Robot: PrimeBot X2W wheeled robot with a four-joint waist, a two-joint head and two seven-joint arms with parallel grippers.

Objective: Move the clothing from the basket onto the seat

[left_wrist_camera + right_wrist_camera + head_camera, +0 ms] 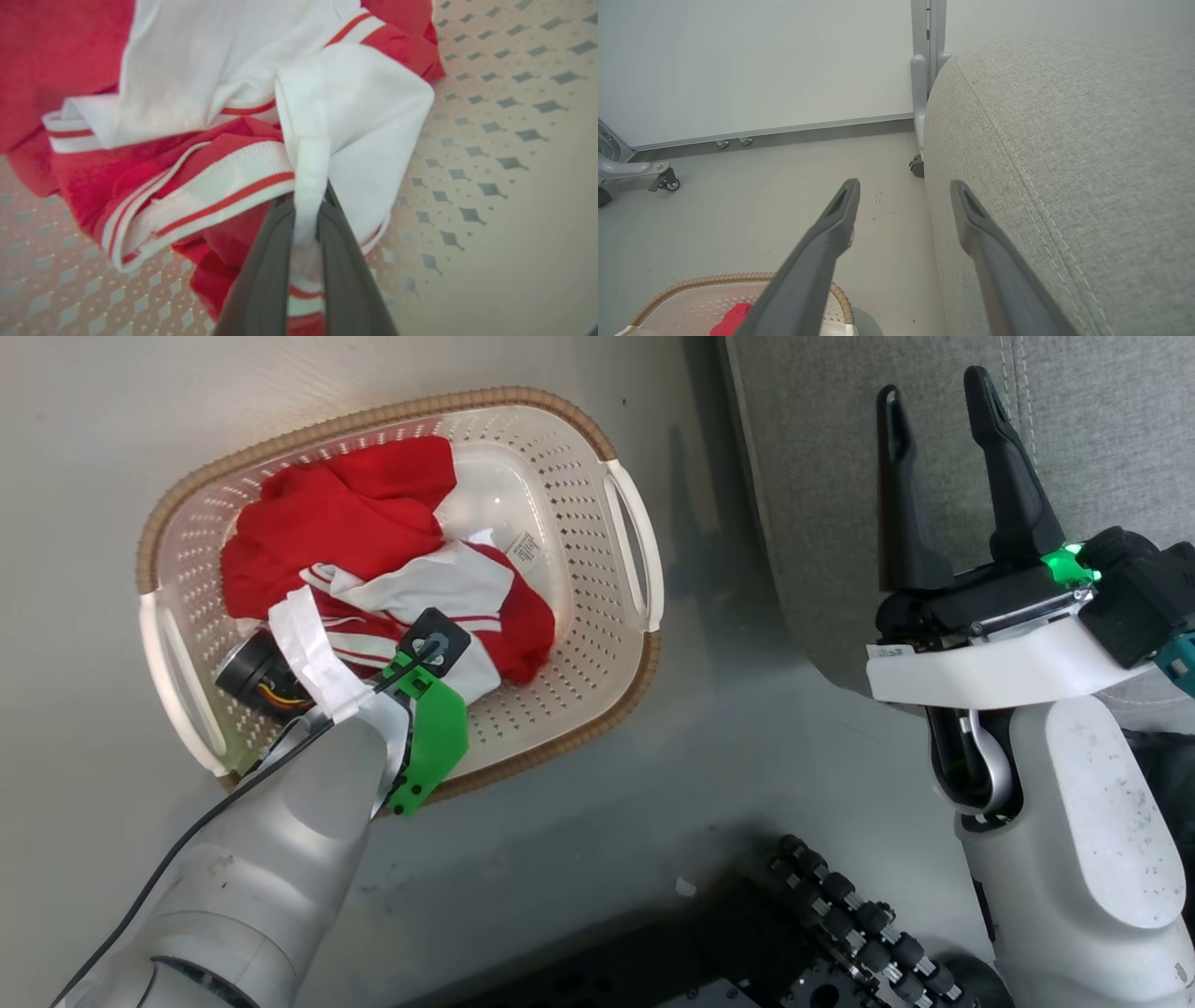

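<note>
Red-and-white fabric garment [196,93] sits clamped in my left end effector [307,196]; I should lift slowly, clearing the cream perforated plastic basket [490,140] beneath it.

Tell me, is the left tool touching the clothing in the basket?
Touching. The left wrist view shows the left tool shut on a white fold of the clothing, pinching it tight.

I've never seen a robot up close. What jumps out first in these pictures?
The bright red and white fabric clothing heaped in the cream perforated plastic basket on the floor at the robot's left catches the eye first. There the left gripper pinches a fold of white cloth between its dark fingers. To the right, the right gripper stands open and empty beside the large grey woven-fabric seat.
</note>
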